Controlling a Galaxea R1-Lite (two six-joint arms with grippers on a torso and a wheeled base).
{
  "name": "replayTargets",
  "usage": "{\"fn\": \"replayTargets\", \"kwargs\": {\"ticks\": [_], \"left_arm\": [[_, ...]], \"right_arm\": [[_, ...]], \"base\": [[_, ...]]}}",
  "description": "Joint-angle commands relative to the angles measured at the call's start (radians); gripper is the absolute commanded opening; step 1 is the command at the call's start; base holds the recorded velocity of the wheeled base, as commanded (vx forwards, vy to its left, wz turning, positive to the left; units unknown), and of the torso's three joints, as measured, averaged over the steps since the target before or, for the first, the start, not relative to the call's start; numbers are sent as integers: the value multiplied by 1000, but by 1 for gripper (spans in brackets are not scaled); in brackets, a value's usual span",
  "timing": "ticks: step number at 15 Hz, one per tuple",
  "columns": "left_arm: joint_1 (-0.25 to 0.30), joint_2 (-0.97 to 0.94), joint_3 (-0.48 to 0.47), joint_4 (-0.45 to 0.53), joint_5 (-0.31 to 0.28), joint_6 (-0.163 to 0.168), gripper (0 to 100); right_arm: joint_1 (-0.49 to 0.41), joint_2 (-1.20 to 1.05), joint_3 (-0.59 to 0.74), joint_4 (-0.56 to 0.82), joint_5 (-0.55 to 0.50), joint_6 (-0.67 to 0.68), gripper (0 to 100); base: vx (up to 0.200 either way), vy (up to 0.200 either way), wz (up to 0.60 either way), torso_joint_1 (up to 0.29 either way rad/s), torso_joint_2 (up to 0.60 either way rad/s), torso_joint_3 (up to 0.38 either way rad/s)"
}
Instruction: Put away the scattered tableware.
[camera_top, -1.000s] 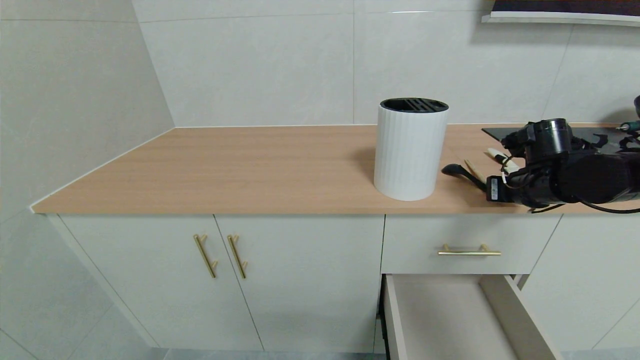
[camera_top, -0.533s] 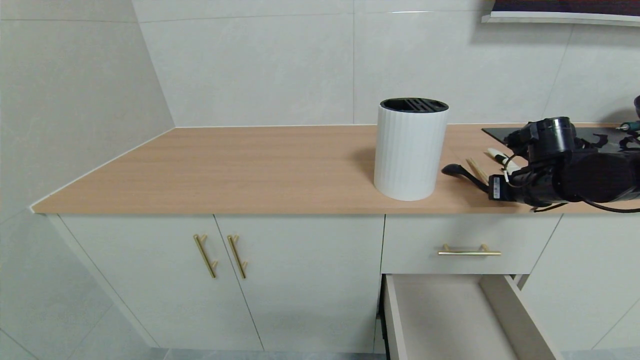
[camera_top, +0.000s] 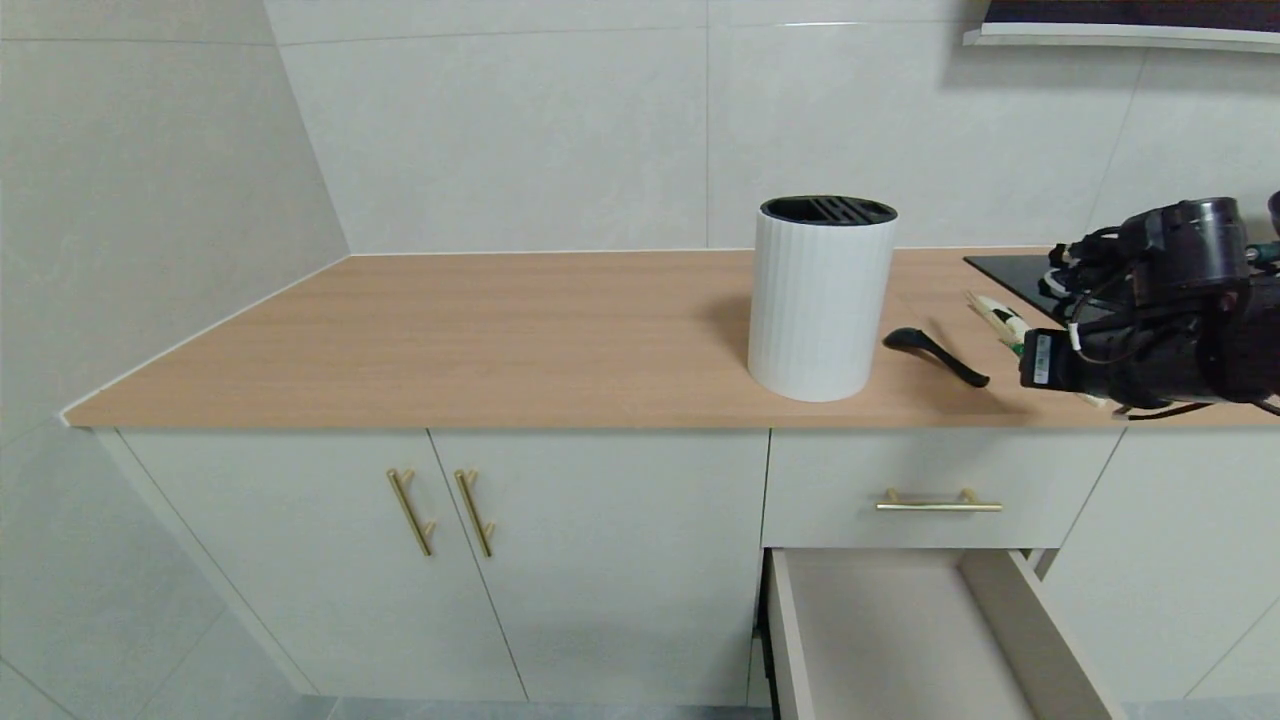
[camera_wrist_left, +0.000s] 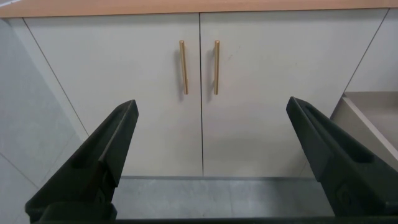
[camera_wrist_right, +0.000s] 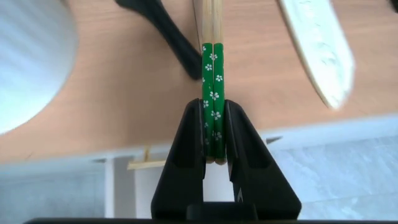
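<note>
My right gripper (camera_wrist_right: 213, 118) is shut on a pair of wooden chopsticks (camera_wrist_right: 212, 68) with green flowered ends, held just above the wooden counter (camera_top: 500, 340) near its front edge. In the head view the chopsticks (camera_top: 988, 312) slant out from that gripper (camera_top: 1040, 358), right of the white ribbed utensil holder (camera_top: 820, 300). A black spoon (camera_top: 935, 355) lies on the counter between holder and gripper, and it shows again as the black spoon (camera_wrist_right: 165, 34) beside the chopsticks. A white knife (camera_wrist_right: 317, 46) lies on their other side. My left gripper (camera_wrist_left: 211, 106) is open and holds nothing, low in front of the cabinet doors.
An open drawer (camera_top: 790, 640) juts out below the counter's right part, under a closed drawer with a gold handle (camera_top: 938, 503). A black cooktop (camera_top: 1005, 268) sits at the back right. Two cabinet doors with gold handles (camera_wrist_left: 199, 67) face the left gripper.
My right gripper has risen and drawn back to the right with the chopsticks in it. The black spoon, partly covered before, now lies in full view.
</note>
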Motion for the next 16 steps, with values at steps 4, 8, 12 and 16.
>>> {"fn": "replayTargets", "kwargs": {"ticks": [4, 8, 12, 16], "left_arm": [[0, 1, 0, 0, 0, 0, 100], [0, 1, 0, 0, 0, 0, 100], [0, 1, 0, 0, 0, 0, 100], [0, 1, 0, 0, 0, 0, 100]], "right_arm": [[3, -360, 168, 114, 68, 34, 0], [6, -565, 163, 466, 281, 17, 0], [6, -602, 202, 588, 355, -138, 0], [10, -559, 261, 582, 415, -207, 0]], "base": [[0, 0, 0, 0, 0, 0], [0, 0, 0, 0, 0, 0], [0, 0, 0, 0, 0, 0], [0, 0, 0, 0, 0, 0]]}}
